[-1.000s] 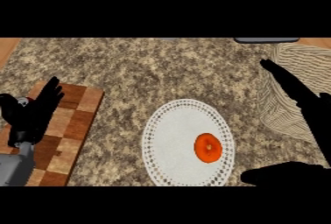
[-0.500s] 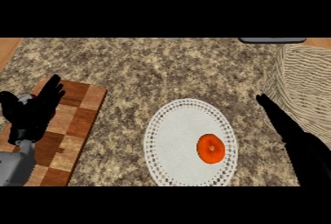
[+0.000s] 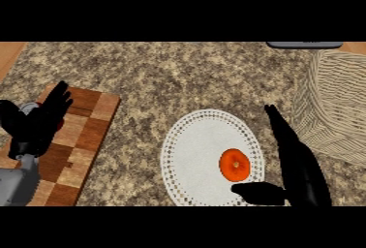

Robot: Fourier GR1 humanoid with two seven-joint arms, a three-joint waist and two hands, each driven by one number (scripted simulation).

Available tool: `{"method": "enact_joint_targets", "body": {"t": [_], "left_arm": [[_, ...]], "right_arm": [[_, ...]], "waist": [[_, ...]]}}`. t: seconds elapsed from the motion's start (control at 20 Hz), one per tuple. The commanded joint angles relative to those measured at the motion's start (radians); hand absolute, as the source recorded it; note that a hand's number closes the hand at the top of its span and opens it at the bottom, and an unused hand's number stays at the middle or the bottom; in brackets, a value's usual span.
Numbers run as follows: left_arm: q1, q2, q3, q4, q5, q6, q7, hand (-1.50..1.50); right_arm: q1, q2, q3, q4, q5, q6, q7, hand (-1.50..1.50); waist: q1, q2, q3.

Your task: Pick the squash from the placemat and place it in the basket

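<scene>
An orange squash lies on the right part of a round white placemat in the head view. My right hand stands open just right of the squash, fingers straight and pointing away, thumb stretched out below the squash. No part of the hand touches it. The woven basket stands at the right edge, beyond the hand. My left hand rests open at the left, fingers up, over the cutting board.
A checkered wooden cutting board lies at the left on the speckled granite counter. A dark flat object shows at the top right edge. Wooden strip runs along the far left corner.
My right hand has dropped from over the basket and moved left and nearer, down beside the squash. The view has shifted slightly. The left hand has hardly moved.
</scene>
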Motion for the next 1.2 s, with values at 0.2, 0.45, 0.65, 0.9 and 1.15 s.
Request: {"method": "enact_joint_targets", "body": {"t": [0.2, 0.45, 0.65, 0.9, 1.15], "left_arm": [[-0.036, -0.072, 0.018, 0.048, -0.076, 0.003, -0.004, 0.0], [0.003, -0.079, 0.064, 0.054, -0.101, -0.055, -0.058, 0.0], [-0.056, -0.067, 0.106, 0.027, -0.082, -0.072, 0.058, 0.0], [-0.048, -0.104, 0.137, 0.068, -0.139, -0.099, -0.024, 0.0], [-0.016, -0.131, 0.135, 0.042, -0.166, -0.111, 0.003, 0.0]], "right_arm": [[0.021, 0.022, -0.03, 0.161, -0.011, 0.015, -0.061, -1.5], [0.016, 0.07, -0.004, 0.233, 0.041, 0.014, -0.057, -1.5], [0.068, 0.024, -0.05, 0.227, 0.012, 0.003, -0.159, -1.5], [0.073, 0.062, -0.038, 0.2, 0.027, 0.013, -0.161, -1.5], [0.127, 0.081, 0.005, 0.193, 0.017, -0.003, -0.218, -1.5]], "waist": [[-0.003, 0.001, 0.0], [-0.001, 0.0, 0.0], [-0.003, 0.0, 0.0], [-0.003, 0.0, 0.0], [-0.003, 0.0, 0.0]]}}
